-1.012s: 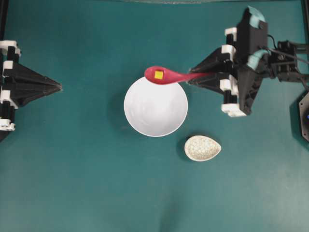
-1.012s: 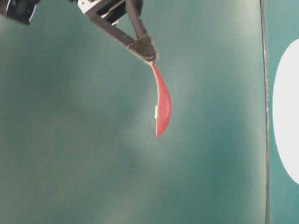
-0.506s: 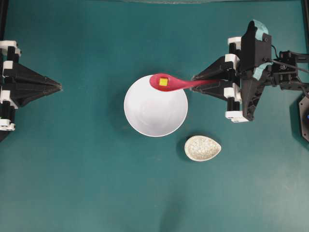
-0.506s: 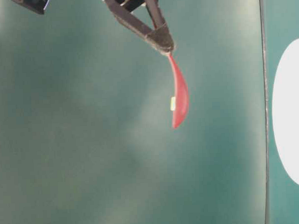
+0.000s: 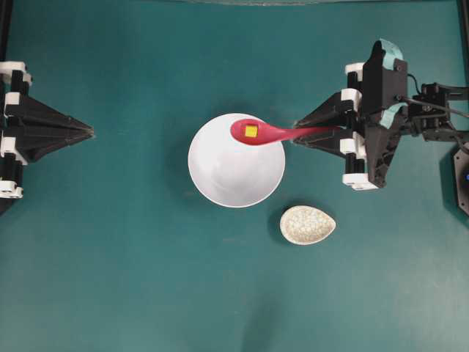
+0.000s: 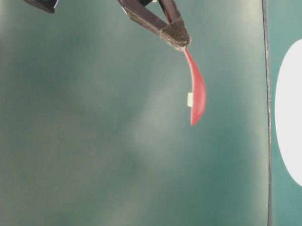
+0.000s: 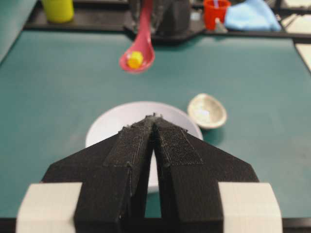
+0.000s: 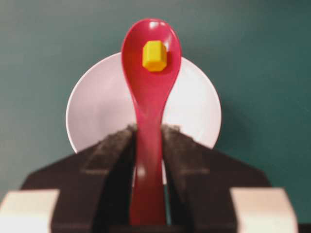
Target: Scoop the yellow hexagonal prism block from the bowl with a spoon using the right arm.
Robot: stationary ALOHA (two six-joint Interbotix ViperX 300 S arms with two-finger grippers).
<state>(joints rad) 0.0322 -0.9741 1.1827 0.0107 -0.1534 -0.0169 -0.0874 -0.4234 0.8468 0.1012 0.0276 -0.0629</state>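
Observation:
My right gripper [image 5: 297, 134] is shut on the handle of the pink-red spoon [image 5: 264, 133], which it holds level above the far edge of the white bowl [image 5: 236, 169]. The tiny yellow hexagonal block [image 5: 250, 131] lies in the spoon's scoop. In the right wrist view the block [image 8: 154, 56] sits in the scoop of the spoon [image 8: 148, 97] over the bowl [image 8: 97, 111]. The table-level view shows the spoon [image 6: 197, 94] raised with the block [image 6: 189, 99] in it. My left gripper [image 5: 91, 132] is shut and empty, far left of the bowl.
A small speckled beige teardrop dish [image 5: 307, 224] lies right of and nearer than the bowl. The left wrist view shows a yellow cup [image 7: 58, 9], a red cup [image 7: 216, 12] and a blue cloth [image 7: 252, 14] beyond the table's far end.
My right gripper has moved the spoon with the block toward the near side and slightly right, from just beyond the bowl's rim to over its far edge. The left arm has not moved.

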